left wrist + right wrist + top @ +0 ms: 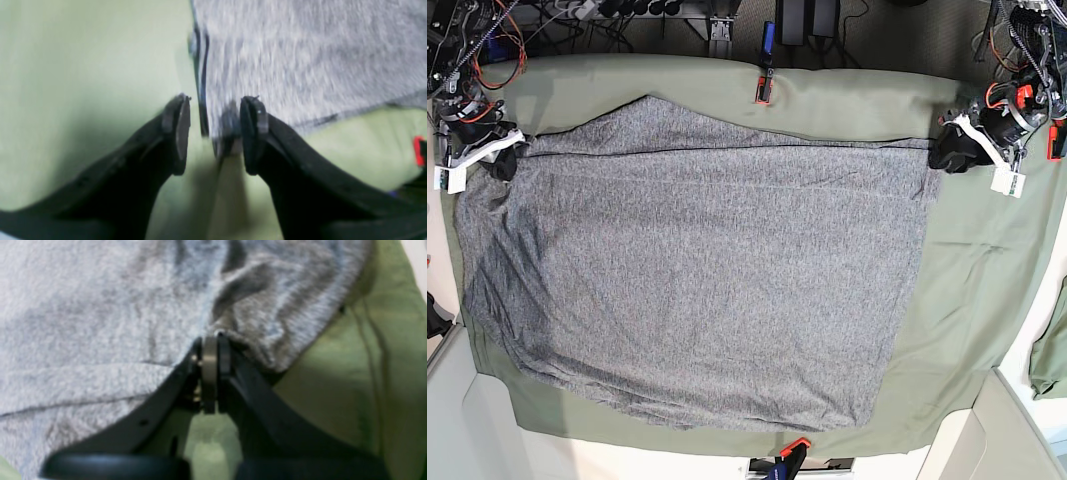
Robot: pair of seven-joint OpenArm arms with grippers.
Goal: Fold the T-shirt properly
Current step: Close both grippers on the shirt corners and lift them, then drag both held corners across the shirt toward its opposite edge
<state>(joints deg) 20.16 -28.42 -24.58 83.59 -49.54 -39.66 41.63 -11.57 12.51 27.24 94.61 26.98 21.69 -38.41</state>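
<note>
Blur softens both wrist views, so the knit of the T-shirt (697,270) reads there only as a speckled grey smear, and in the base view the tools are too small for their jaws to be made out. Heather-grey and plain, the T-shirt lies spread wide over the olive-green cloth (967,300) on the tabletop, mostly flat, with a long crease near its far edge and soft ripples along its near hem. Its edges on the right tool's side sag in loose curves.

The left tool (215,133) sits at the T-shirt's far corner, its fingers (180,130) standing apart; a corner of the fabric lies between them, with a gap to at least one finger. The right tool (210,373) is pinched narrow on a bunched fold at the T-shirt's opposite far corner, wrinkles radiating from the grip. A red clamp (764,90) grips the cloth's far edge beyond the T-shirt.
</note>
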